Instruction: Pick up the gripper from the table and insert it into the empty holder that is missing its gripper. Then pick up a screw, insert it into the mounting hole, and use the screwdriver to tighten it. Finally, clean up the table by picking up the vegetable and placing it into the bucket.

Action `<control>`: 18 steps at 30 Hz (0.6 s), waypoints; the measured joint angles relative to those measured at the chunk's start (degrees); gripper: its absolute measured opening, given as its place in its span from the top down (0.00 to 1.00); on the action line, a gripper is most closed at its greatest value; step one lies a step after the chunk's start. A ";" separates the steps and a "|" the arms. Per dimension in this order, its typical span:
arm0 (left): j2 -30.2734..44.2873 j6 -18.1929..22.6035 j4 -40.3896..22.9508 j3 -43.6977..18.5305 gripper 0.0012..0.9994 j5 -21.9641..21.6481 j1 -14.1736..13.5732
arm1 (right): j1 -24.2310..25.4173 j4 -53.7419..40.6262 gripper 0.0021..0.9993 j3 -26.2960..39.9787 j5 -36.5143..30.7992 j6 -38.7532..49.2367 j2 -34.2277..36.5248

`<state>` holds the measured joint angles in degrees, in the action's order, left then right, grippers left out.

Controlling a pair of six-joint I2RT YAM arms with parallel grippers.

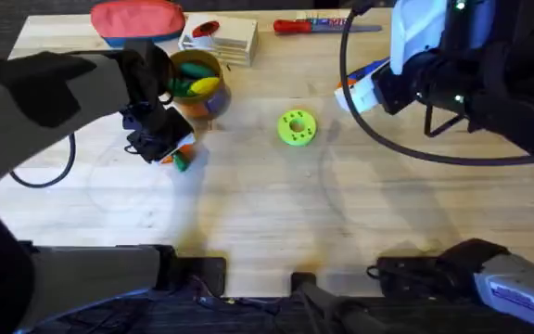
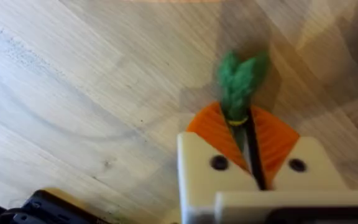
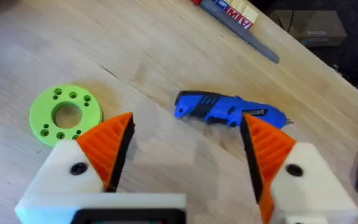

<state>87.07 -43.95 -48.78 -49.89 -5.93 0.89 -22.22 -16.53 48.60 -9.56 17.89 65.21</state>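
Left gripper (image 2: pixel 252 146), jaws pinching the vegetable (image 2: pixel 240 81) above the bench (image 1: pixel 248 213); right gripper (image 3: pixel 188 140), jaws spread, over the screwdriver (image 3: pixel 219 109).

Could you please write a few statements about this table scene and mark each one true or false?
1. The left tool is shut on the green toy vegetable. True.
2. The right tool is holding the blue screwdriver. False: it is open above it, and the screwdriver lies on the table.
3. The green disc lies inside the bucket. False: it lies on the table.
4. The red-handled screwdriver lies near the table's far edge. True.
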 joint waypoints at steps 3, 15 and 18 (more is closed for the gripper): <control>-0.07 0.01 -0.17 -0.02 0.99 -0.10 0.02 | 0.00 0.00 0.01 0.00 0.00 0.15 0.00; -6.94 1.10 -8.80 -8.44 0.98 -0.73 0.00 | 0.00 0.00 0.01 0.00 0.00 0.19 0.02; -10.63 1.32 -4.48 -11.96 0.98 0.48 0.02 | 0.00 0.00 0.01 0.00 0.00 0.17 0.00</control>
<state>76.44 -42.63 -53.27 -61.85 -5.44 0.91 -22.22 -16.53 48.60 -9.56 18.06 65.21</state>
